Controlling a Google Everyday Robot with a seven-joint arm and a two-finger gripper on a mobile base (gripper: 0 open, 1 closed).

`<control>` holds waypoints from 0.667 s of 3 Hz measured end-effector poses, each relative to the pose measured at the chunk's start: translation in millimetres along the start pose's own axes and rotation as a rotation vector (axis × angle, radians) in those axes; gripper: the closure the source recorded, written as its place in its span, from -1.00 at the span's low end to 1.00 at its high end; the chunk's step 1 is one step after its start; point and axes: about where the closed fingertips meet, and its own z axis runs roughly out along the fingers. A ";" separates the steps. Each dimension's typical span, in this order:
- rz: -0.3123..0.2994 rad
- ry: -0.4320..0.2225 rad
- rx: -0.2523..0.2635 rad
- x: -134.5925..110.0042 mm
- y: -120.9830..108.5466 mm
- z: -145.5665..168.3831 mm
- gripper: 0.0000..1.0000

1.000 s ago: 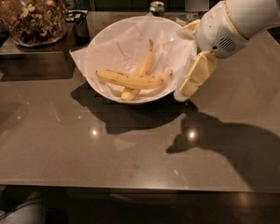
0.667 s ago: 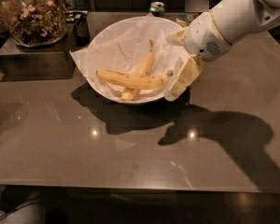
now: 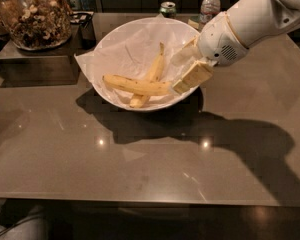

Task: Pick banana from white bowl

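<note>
- My gripper has swung from outside the white bowl to over its rim, fingers apart.
- One fingertip now reaches the banana; I judge opening comes next.

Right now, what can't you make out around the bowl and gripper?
- Camera view: banana's right tip, where the gripper, at the white bowl's right rim, overlaps it.
- Paler banana's mid-section, crossed by the banana.
- Jar's top, cut off by the upper edge.
</note>
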 end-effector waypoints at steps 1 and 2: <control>-0.001 -0.009 -0.012 -1.6 -3.9 7.9 -0.10; -0.021 -0.017 -0.036 -8.4 -13.1 18.9 -0.26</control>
